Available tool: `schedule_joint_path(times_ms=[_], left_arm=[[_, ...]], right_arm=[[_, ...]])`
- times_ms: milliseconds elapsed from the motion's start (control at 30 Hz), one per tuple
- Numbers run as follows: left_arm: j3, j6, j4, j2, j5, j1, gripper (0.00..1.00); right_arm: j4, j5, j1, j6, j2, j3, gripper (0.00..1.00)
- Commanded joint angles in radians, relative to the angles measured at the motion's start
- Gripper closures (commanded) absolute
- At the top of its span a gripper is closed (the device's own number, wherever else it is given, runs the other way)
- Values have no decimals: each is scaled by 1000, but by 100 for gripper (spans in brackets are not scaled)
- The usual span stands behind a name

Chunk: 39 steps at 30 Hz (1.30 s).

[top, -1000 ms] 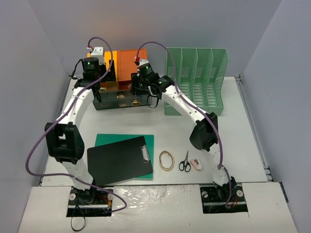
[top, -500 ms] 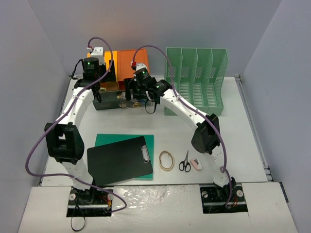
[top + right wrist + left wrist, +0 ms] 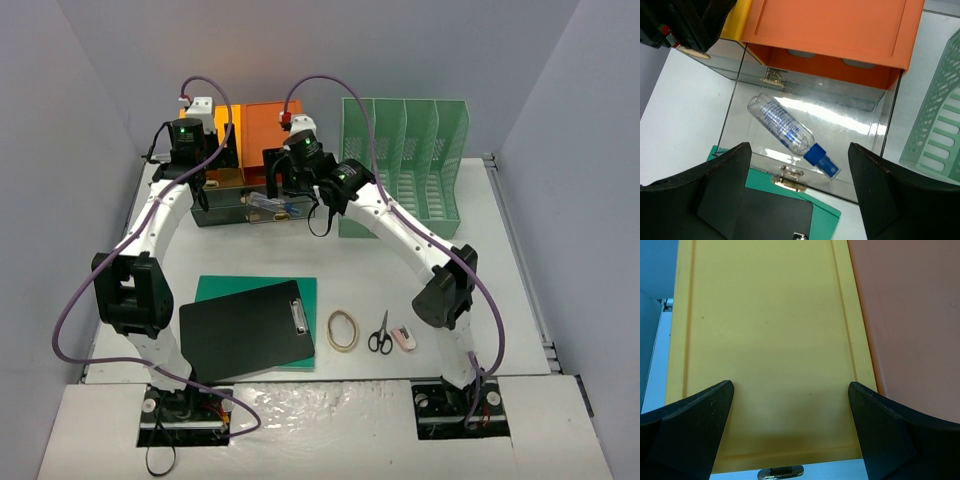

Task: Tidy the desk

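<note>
Left tool (image 3: 790, 400) hangs wide open over the smooth, flat yellow plastic lid (image 3: 765, 330). Right tool (image 3: 799, 152) is spread open, gripping nothing, above the glassy see-through drawer (image 3: 855, 117), where a clear cylindrical bottle (image 3: 785, 131) with a blue cap lies slanted. The flat white counter (image 3: 500, 300) sits under everything.

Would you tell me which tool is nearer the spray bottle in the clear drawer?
Right. The right tool hangs directly above the spray bottle; the left tool is over the yellow top, further left.
</note>
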Motion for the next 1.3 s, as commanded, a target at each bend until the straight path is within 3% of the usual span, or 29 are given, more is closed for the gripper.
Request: schedule_joint_path(times_ms=[0, 400, 633, 1067, 1267], left_arm=[[-30, 36, -174, 9, 6, 0, 3], [-34, 36, -176, 4, 6, 2, 3], [-47, 36, -171, 0, 6, 2, 3], [-60, 31, -164, -3, 12, 2, 3], [-81, 26, -152, -6, 20, 0, 3]], right_arm=[[10, 55, 41, 14, -110, -52, 26], [0, 83, 103, 81, -191, -241, 34], [14, 149, 126, 73, -154, -253, 34], [149, 213, 147, 89, -69, -308, 35], [306, 314, 162, 88, -68, -393, 35]])
